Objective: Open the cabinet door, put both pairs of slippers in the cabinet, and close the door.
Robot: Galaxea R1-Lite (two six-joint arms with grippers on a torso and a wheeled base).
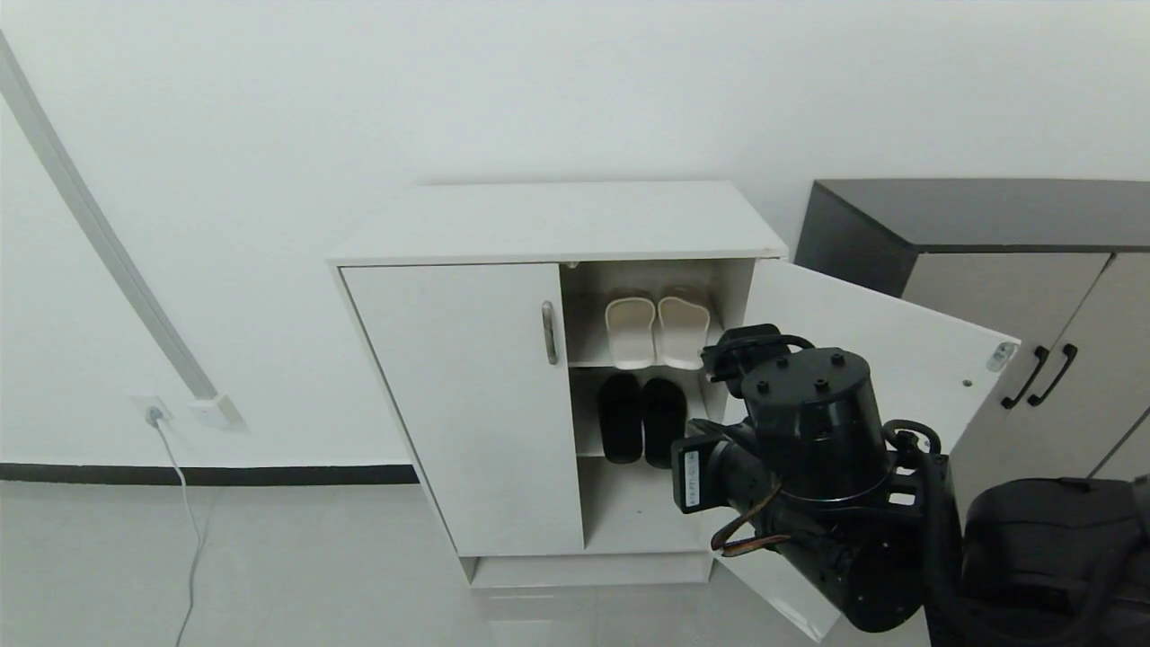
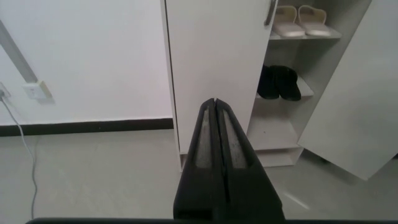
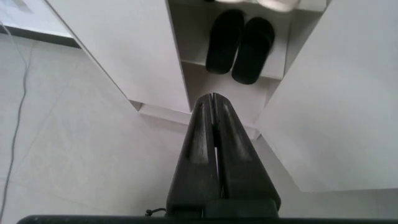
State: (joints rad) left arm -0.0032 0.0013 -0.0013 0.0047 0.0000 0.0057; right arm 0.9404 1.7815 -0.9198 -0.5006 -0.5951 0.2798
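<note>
Head view: the white, flat-topped two-door cabinet [image 1: 557, 220] stood against the wall. Its plain white right door [image 1: 862, 332] was swung wide open and its left door [image 1: 467, 404] was closed. A pair of cream moulded slippers [image 1: 656, 331] lay side by side on the upper shelf, and a pair of black slippers [image 1: 642, 418] on the shelf below. The black right arm [image 1: 809, 431] was just in front of the open door.

Left wrist view: the left gripper [image 2: 214, 106] was pressed together and held nothing, well back from the cabinet above the pale floor [image 2: 93, 168].

Right wrist view: the right gripper [image 3: 214, 99] was likewise closed and empty, pointing at the bottom compartment beneath the black slippers.

Judged progress: opening and both placements appeared complete, with only closing the right door left to do.
</note>
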